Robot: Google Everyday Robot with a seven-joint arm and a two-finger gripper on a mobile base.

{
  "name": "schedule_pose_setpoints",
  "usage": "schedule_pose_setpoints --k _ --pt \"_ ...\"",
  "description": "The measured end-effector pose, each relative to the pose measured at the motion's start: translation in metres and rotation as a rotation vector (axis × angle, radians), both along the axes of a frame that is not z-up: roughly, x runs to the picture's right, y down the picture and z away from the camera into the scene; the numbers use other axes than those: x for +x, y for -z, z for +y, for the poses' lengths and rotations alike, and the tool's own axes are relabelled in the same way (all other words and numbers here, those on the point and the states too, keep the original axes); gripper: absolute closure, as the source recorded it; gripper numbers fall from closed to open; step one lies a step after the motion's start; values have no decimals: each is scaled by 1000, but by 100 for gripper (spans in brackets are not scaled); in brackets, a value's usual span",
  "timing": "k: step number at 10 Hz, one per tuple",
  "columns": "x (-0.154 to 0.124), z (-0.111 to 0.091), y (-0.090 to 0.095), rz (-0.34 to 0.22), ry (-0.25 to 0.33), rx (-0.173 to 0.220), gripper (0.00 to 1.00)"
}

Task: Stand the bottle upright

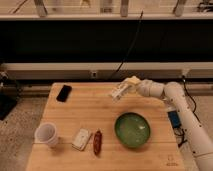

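Observation:
The bottle [118, 92] is small, slim and whitish, and it is tilted, its lower end pointing down-left over the far middle of the wooden table [75, 115]. My gripper [128, 86] reaches in from the right at the end of the white arm [172, 95]. It is shut on the bottle's upper end and holds it well above the table's surface.
A green bowl [132, 130] sits at the front right, below the gripper. A white cup [46, 134] stands at the front left, with a flat white block [81, 139] and a reddish-brown oblong thing [97, 142] beside it. A black phone [64, 93] lies at the far left.

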State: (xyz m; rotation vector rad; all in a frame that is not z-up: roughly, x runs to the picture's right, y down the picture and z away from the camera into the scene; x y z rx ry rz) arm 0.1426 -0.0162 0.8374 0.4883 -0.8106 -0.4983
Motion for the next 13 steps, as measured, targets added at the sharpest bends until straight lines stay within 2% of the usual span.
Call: schedule_pose_setpoints --k 5,13 --pt "-11 -3 -1 45 24 74 97" --pt "-25 -3 -4 92 34 164 97"
